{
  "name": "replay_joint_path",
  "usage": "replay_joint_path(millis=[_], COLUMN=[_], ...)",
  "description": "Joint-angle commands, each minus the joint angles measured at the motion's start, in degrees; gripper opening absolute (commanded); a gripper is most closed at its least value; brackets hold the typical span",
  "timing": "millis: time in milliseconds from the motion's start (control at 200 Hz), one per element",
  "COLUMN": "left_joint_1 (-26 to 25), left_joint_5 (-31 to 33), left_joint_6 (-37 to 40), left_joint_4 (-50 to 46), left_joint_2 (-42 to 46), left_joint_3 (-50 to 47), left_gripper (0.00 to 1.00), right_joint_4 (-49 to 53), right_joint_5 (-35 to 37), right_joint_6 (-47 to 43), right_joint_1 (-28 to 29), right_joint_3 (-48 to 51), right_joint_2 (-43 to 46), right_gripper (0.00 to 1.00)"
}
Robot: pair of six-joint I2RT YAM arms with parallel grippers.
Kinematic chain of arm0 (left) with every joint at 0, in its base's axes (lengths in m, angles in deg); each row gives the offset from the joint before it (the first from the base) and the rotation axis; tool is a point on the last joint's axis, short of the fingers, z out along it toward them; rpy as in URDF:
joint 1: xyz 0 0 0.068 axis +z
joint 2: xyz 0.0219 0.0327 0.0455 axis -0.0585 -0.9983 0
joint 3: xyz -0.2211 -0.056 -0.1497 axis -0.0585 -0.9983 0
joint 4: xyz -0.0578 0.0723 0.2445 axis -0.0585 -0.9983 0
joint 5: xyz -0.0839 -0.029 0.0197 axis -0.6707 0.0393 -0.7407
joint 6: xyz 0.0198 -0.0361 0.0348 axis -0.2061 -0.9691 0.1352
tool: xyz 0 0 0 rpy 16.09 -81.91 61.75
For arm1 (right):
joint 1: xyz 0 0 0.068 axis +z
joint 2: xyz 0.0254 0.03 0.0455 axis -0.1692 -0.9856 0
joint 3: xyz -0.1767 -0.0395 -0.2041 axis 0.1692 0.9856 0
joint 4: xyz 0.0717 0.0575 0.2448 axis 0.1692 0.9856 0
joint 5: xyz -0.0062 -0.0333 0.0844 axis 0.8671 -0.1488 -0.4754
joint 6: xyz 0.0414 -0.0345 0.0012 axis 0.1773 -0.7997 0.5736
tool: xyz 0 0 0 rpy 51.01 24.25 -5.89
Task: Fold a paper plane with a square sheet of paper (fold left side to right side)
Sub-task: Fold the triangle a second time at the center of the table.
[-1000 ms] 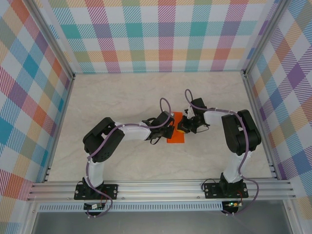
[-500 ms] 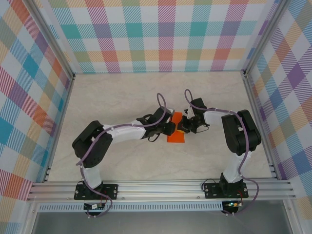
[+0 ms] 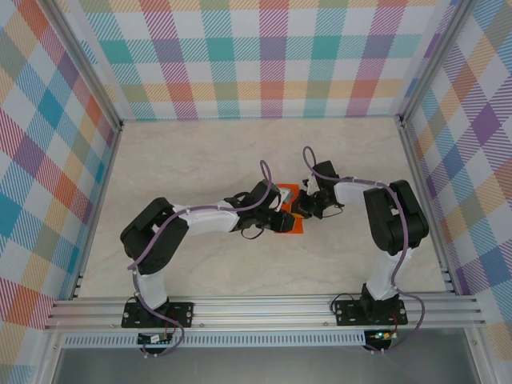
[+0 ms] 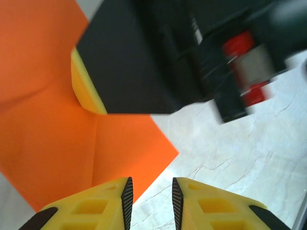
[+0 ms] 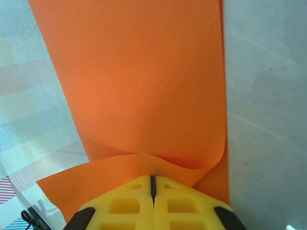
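Paper at table centre, mostly flat, between both grippers. Faint creases across it.
Left gripper: slightly parted, empty, low over paper's corner.
Right gripper: clamped shut, tips at buckled-up paper edge. Pinching or merely pressing: cannot tell.
Step, judged: left-to-right fold, crease unset, no plane shape yet.
Next, likely: press along folded left edge with left gripper to crease it, right tips anchoring. Align edges before pressing.

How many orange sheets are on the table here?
1. The sheet lies mid-table between the left end effector and the right end effector, which pinches its curled edge. Another beneath it would be hidden.
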Motion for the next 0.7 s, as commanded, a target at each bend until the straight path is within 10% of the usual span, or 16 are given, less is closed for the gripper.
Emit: replay_joint_path(millis=[0,695], left_joint_1=[0.87,2.7], left_joint_5=[-2.33,0.59], left_joint_6=[-1.02,-2.6], left_joint_4=[0.76,3.16], left_joint_2=[-1.27,-2.51], left_joint_3=[0.9,-4.6], left_gripper=[0.28,0.24], right_joint_4=[5.97,6.56], right_joint_5=[6.52,6.83], right_joint_6=[-0.81,-1.16], right_joint_1=[-0.14,-0.13], right_joint_3=[1.27,0.92], right_joint_2=[-1.13,-1.3], right_gripper=[0.03,0.03])
